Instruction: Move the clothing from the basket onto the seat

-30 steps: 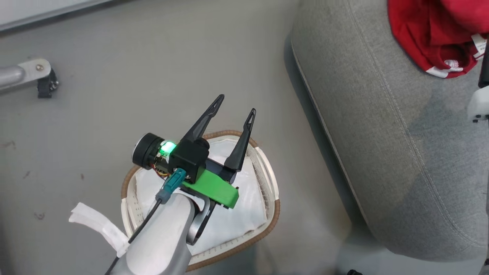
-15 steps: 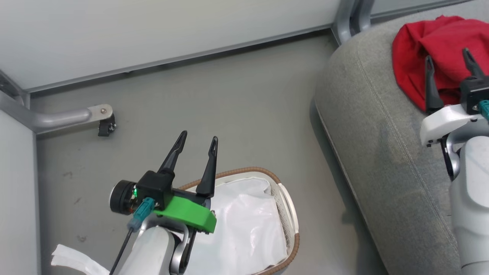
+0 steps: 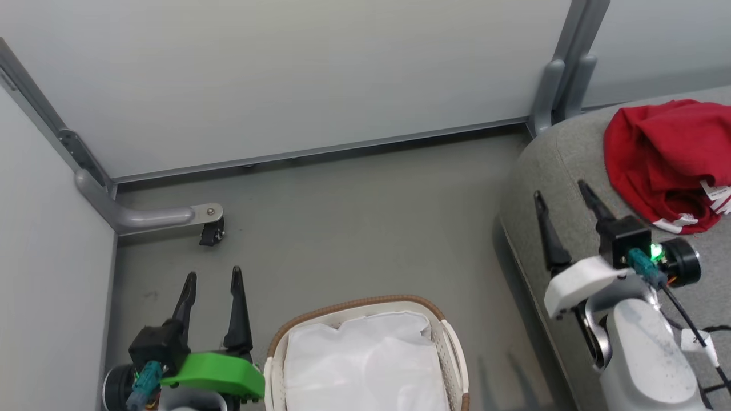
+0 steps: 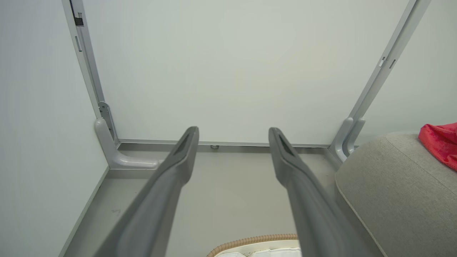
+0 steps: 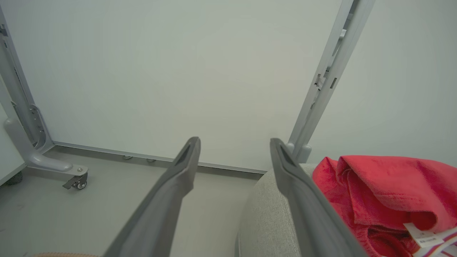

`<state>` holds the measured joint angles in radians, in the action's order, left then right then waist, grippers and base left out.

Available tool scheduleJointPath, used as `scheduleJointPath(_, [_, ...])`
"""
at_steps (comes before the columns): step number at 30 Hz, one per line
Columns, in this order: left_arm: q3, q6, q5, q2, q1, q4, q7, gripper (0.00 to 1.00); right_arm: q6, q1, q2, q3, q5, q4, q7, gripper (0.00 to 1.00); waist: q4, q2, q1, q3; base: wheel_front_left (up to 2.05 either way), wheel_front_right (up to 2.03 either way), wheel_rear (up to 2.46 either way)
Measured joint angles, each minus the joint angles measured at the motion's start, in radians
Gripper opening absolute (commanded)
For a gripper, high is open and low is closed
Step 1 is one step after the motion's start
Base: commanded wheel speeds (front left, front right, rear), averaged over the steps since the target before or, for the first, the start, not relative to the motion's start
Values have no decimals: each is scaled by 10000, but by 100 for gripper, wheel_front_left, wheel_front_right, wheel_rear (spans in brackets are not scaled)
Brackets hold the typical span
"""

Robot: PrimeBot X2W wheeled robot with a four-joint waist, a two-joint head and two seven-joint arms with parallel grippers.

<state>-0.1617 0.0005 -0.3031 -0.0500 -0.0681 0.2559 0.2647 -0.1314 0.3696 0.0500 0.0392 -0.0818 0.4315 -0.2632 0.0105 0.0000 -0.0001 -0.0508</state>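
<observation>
Overhead, the head view has the clothing (image 3: 662, 154) lying in a crumpled red heap with a white trim band on the seat (image 3: 577, 142), just up and to the right of the right gripper (image 3: 559, 190). That gripper's two long dark fingers stand spread apart over the cushion's rounded edge, with nothing between them. The left gripper (image 3: 213, 273) is at the lower left above the bare grey floor (image 3: 354, 217), its tapered fingers also apart and holding nothing, well away from the garments. Just to its right stands the basket (image 3: 354, 302), an oval with a brown woven rim, perforated cream walls and a smooth white fabric liner (image 3: 365, 365) wrinkled inside it. In the left wrist view, the left gripper (image 4: 232, 130) points toward a pale wall panel, fingers wide. A strip of the basket's braided rim (image 4: 253, 240) shows at the bottom between them, while the coarse-weave grey seat (image 4: 392, 185) bulges at the right with a corner of red cloth (image 4: 441, 142) at the far edge. In the right wrist view, the right gripper (image 5: 234, 140) is likewise parted, and the soft, folded clothing (image 5: 385, 185) lies on the seat (image 5: 264, 214) immediately right of its right finger, a white label (image 5: 421, 233) showing near the bottom corner.
</observation>
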Motion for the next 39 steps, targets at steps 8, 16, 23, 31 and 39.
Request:
scheduleJointPath(8, [318, 0, -29, 4, 1040, -144, 0, 100, 0, -1452, -12, -639, 1114, -468, -2, 100, -236, 0, 0, 470, 0, 0, 0])
scheduleJointPath(16, [439, 10, -128, 4, 1480, -278, 0, 100, 0, -2364, -15, -815, 1515, -802, 0, 100, -151, 0, 0, 595, 0, 0, 0])
scheduleJointPath(23, [420, 8, -128, 4, 1535, -257, 0, 100, 0, -2392, -13, -859, 1546, -802, 0, 100, -60, 0, 0, 693, 0, 0, 0])
scheduleJointPath(31, [382, 19, -165, 4, 1544, -222, 0, 100, 0, -2455, -13, -890, 1590, -779, -2, 100, -93, 1, 0, 749, 0, 0, 0])
scheduleJointPath(39, [336, 52, -161, 12, 1562, 140, -2, 0, 0, -2614, -67, -936, 1618, -514, 13, 0, -125, 0, 0, 730, 0, 0, 0])
